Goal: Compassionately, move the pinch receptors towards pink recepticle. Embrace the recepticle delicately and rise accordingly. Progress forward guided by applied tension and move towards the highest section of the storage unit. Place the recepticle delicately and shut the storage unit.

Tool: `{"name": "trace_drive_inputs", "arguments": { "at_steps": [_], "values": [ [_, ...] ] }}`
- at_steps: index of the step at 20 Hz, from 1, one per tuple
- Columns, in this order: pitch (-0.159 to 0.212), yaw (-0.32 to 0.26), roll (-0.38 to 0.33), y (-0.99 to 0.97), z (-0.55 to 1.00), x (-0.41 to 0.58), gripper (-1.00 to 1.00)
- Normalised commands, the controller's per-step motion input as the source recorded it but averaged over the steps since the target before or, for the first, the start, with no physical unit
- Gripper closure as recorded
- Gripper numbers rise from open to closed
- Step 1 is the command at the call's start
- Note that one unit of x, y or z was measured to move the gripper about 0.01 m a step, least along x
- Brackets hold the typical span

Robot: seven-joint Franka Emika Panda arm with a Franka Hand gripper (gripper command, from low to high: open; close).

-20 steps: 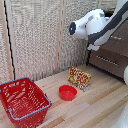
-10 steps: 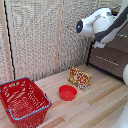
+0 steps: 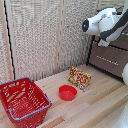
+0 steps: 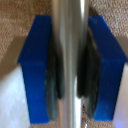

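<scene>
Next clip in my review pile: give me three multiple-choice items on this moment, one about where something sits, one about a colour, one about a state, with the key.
1. Where is the red bowl?
A. Inside the basket
B. On the wooden table, between the basket and the snack bag
C. On the cabinet

2. What colour is the wire basket?
A. Red
B. Green
C. White

3. What do the gripper's fingers flank?
A. Nothing
B. A cup
C. A silver bar

Key: 1 B, the exterior view shows it on bare wood between them; 2 A, its mesh is red; 3 C, the wrist view shows the blue pads on either side of the bar.
</scene>
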Motion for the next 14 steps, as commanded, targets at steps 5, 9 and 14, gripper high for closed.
{"name": "trace_drive_inputs", "arguments": {
  "at_steps": [5, 9, 14],
  "values": [
    [-0.012, 0.039, -0.005, 0.11, 0.06, 0.005, -1.0],
    [-0.023, -0.084, -0.074, 0.58, -0.01, 0.019, -1.0],
    [0.051, -0.066, -0.059, 0.7, -0.04, 0.069, -1.0]
  ]
}}
